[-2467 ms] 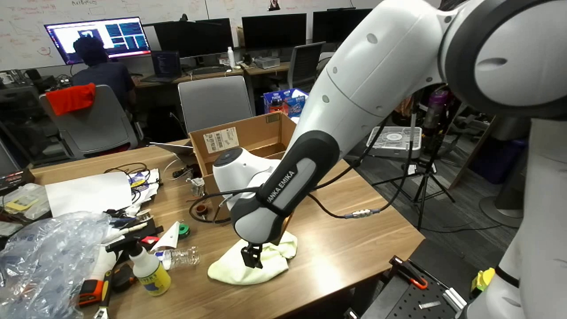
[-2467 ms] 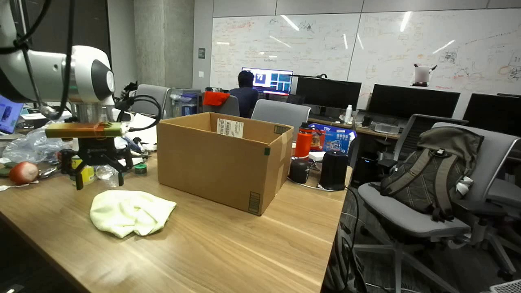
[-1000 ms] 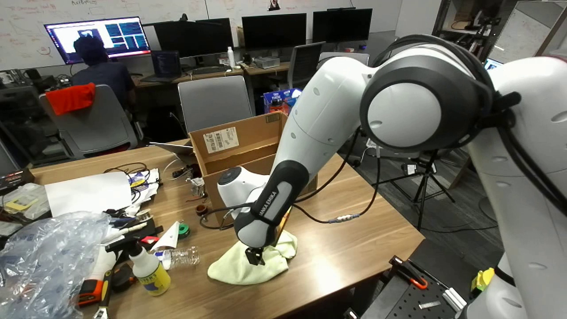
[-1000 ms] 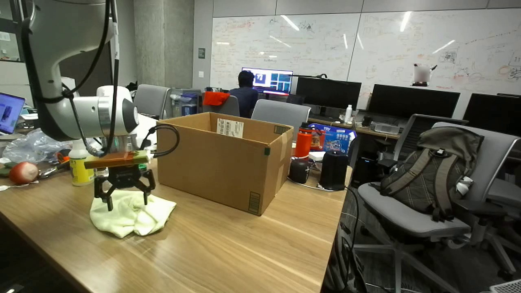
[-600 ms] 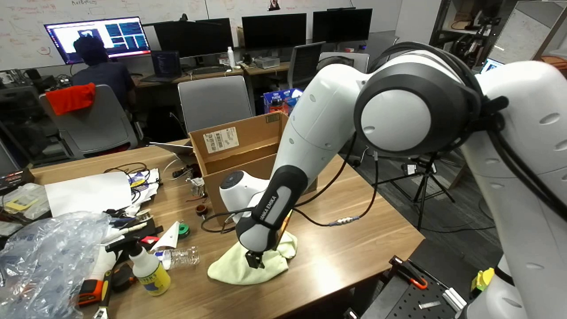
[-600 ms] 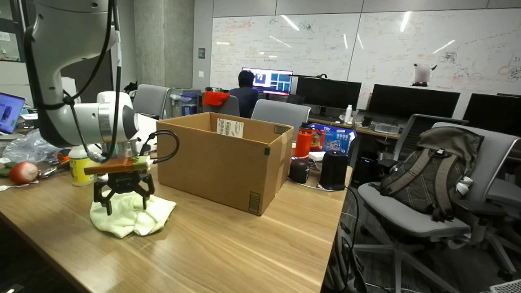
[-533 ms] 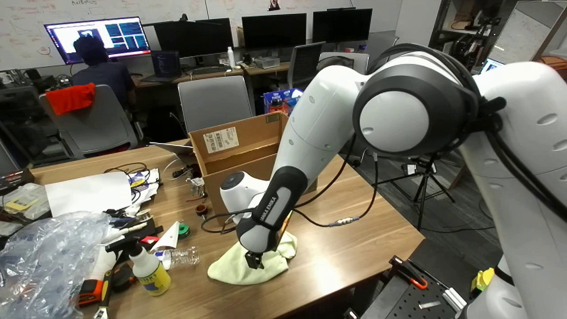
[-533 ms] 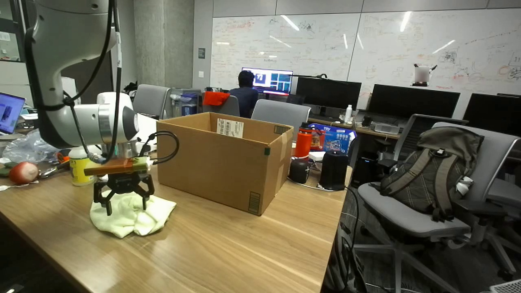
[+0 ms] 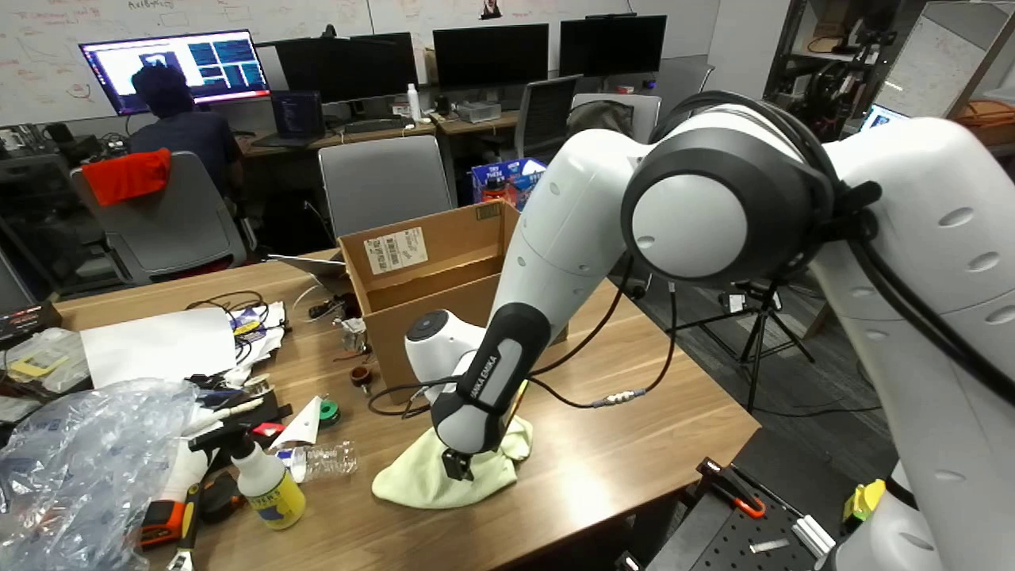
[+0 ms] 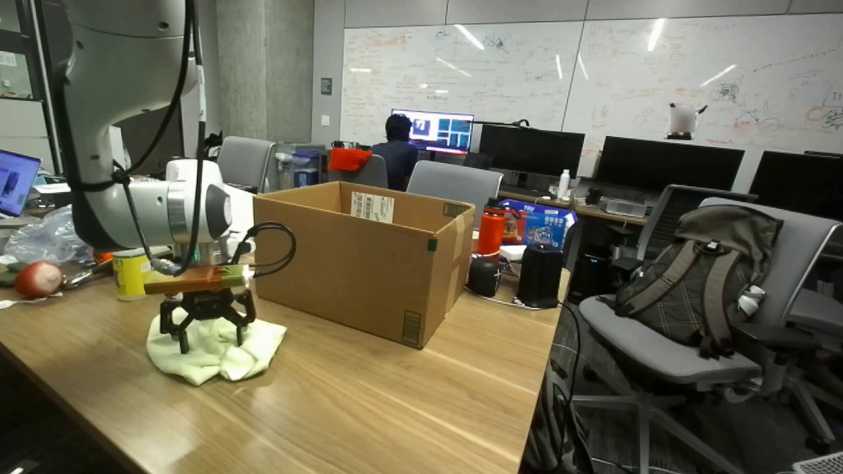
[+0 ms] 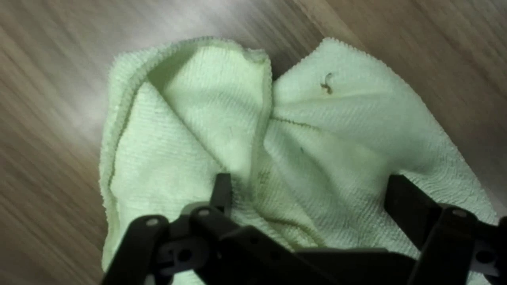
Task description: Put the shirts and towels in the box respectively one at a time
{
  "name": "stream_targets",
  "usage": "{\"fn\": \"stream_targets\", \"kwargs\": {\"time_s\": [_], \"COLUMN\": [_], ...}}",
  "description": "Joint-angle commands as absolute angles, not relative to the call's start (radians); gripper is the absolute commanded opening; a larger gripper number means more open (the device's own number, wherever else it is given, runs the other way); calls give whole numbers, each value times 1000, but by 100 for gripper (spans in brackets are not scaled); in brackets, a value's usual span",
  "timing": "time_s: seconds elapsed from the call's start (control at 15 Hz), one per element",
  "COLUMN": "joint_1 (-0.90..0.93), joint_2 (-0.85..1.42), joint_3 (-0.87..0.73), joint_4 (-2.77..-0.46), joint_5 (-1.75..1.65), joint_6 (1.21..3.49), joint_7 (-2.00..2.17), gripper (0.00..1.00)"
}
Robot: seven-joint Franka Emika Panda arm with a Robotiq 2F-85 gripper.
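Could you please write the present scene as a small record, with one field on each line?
cloth: pale yellow-green towel, crumpled, lying on the wooden table
robot: end effector open, pointing down at the towel; contact unclear
container: brown cardboard box, open at the top, on the table, apart from the towel
contents: cannot tell; floor of the box not clearly seen
nearby: spray bottle, upright; clear plastic bottle, on its side
status: towel not yet in the box
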State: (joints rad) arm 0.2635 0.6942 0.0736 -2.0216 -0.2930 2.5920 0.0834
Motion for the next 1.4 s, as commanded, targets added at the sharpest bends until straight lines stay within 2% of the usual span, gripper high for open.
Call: {"fn": "stream_targets", "kwargs": {"time_s": [0.0, 0.07, 0.13, 0.2, 0.4, 0.73, 0.87, 1.33], "joint_1": [257, 261, 262, 266, 271, 295, 305, 401], "joint_2": [688, 679, 675, 666, 651, 635, 629, 495], "joint_3": [53, 41, 32, 21, -6, -53, -69, -175], "joint_4": [-2028, -2034, -2038, -2044, -2054, -2062, -2067, -2114], "joint_5": [-270, -276, -278, -282, -290, -314, -323, -425], "joint_6": [2620, 2619, 2620, 2618, 2621, 2611, 2612, 2550], "joint_7": [79, 89, 95, 103, 126, 176, 198, 377], "gripper": [100, 75, 74, 68, 42, 4, 0, 2]}}
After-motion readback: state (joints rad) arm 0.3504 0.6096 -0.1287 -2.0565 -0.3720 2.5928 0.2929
